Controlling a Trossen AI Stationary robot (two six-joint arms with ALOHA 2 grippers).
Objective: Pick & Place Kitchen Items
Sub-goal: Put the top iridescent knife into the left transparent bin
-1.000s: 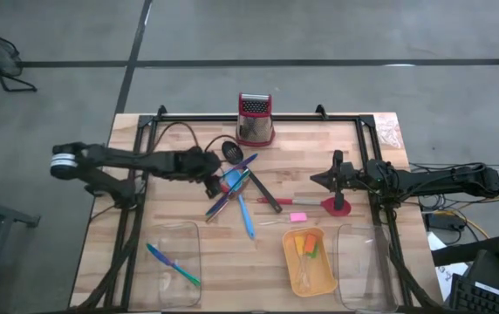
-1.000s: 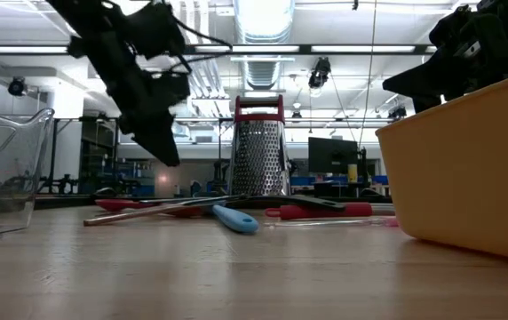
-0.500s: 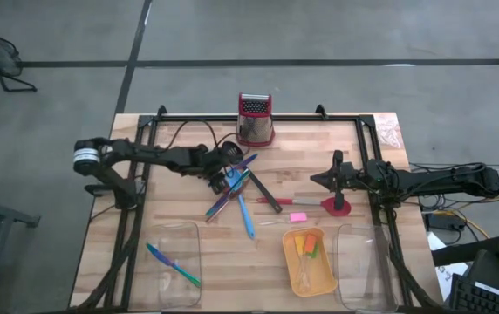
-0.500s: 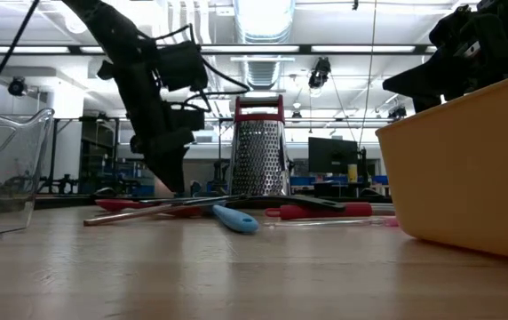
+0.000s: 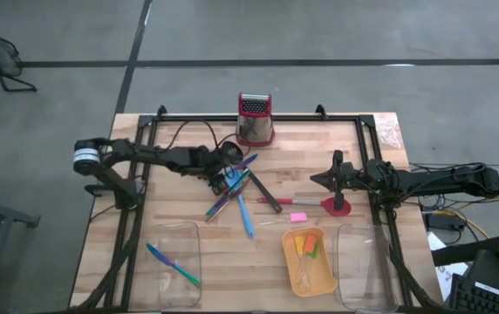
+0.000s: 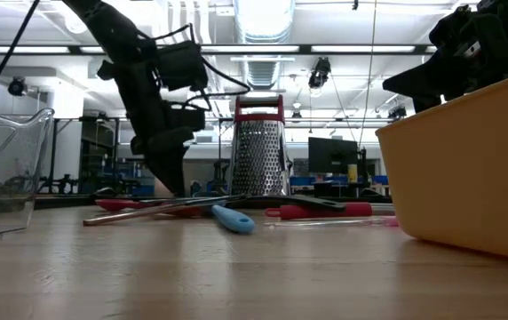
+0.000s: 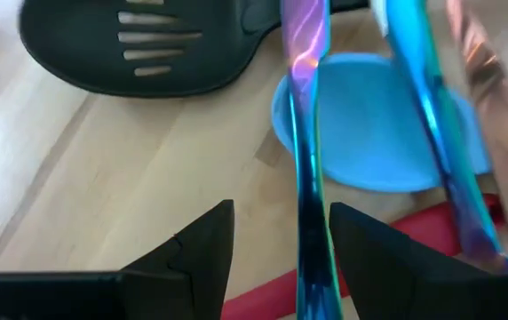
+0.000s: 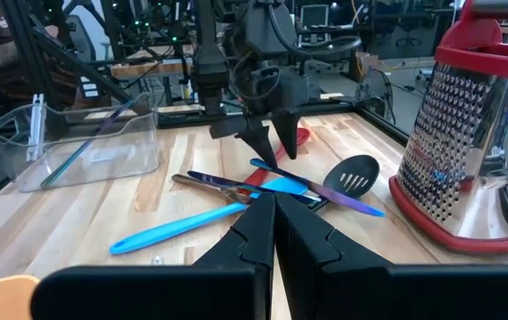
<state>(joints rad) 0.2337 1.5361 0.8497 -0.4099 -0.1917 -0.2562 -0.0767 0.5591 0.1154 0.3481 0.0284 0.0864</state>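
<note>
Left gripper (image 5: 224,179) down over the utensil pile at table centre, fingers (image 7: 202,244) spread apart, one on each side of a purple stick (image 7: 305,160), nothing clamped. Just beyond the fingertips: black slotted spatula (image 7: 143,49) flat on the wood, blue spoon bowl (image 7: 374,133) under the purple stick, a blue stick (image 7: 432,133) crossing alongside, a red handle (image 7: 432,233) beneath. Seen from above: pile fanned out beside the gripper, light-blue handle (image 5: 246,218) angled toward the near edge, pink piece (image 5: 297,217) lying apart from the pile near a red spoon (image 5: 337,207). Grater (image 5: 255,119) upright at the far edge, close behind the pile. Orange tray (image 5: 310,261) near the front, holding small orange (image 5: 300,244) and green (image 5: 315,253) pieces. Left clear tray (image 5: 173,266) at the front left holding a blue-green stick (image 5: 175,265); second clear tray (image 5: 358,262) just right of the orange one. Right gripper (image 5: 335,180) raised at the table's right side beside the red spoon, fingers (image 8: 252,233) pressed together, nothing between them. From table height: left gripper (image 6: 167,173) tip close to the wood just behind the pile, grater (image 6: 259,147) standing behind, orange tray wall (image 6: 458,164) filling the right foreground.
</note>
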